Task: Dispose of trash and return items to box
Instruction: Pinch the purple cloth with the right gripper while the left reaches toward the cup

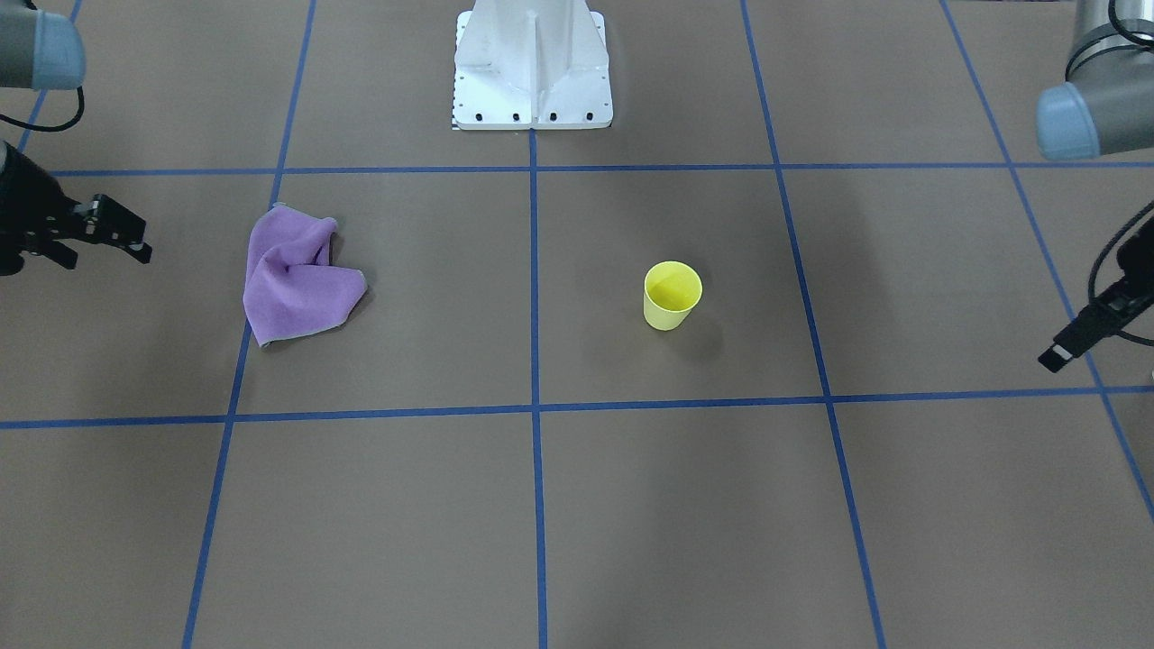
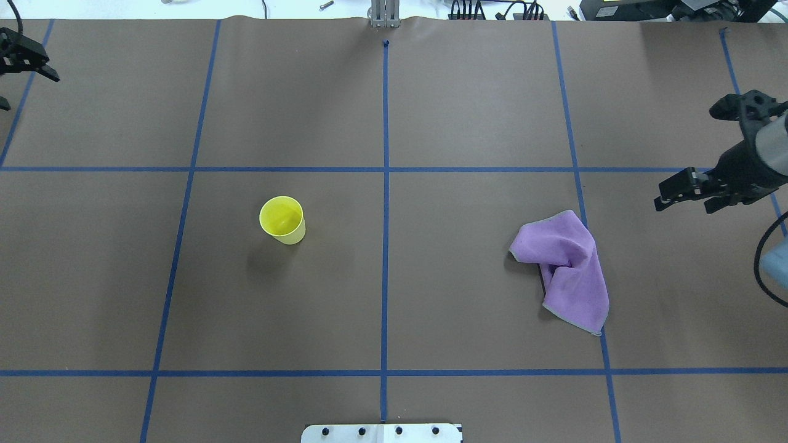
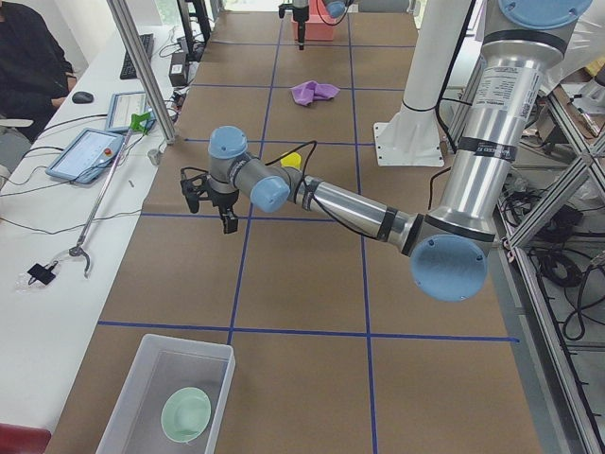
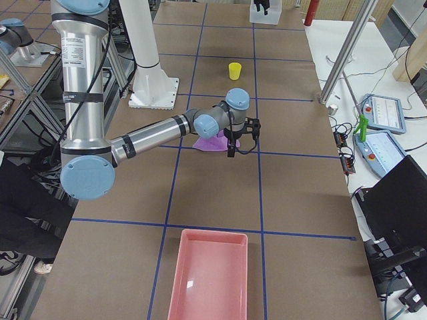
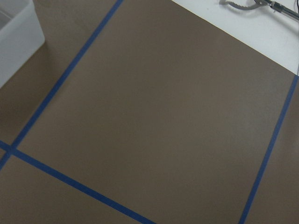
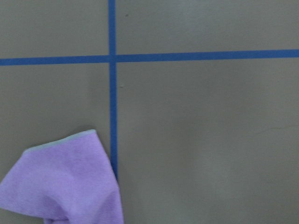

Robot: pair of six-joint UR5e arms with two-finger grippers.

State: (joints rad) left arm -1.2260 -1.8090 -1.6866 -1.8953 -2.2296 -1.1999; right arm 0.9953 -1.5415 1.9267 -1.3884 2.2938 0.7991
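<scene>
A yellow cup (image 2: 282, 219) stands upright on the left half of the table, also in the front view (image 1: 672, 296). A crumpled purple cloth (image 2: 569, 271) lies on the right half; its corner shows in the right wrist view (image 6: 60, 182). My right gripper (image 2: 686, 195) is open and empty, above the table just right of and beyond the cloth. My left gripper (image 2: 21, 67) is open and empty near the far left edge, well away from the cup; it also shows in the left side view (image 3: 210, 200).
A clear bin (image 3: 151, 378) holding a pale green bowl (image 3: 186, 414) sits at the table's left end; its corner shows in the left wrist view (image 5: 14, 37). An empty pink bin (image 4: 208, 273) sits at the right end. The white robot base (image 1: 532, 63) stands at the near edge.
</scene>
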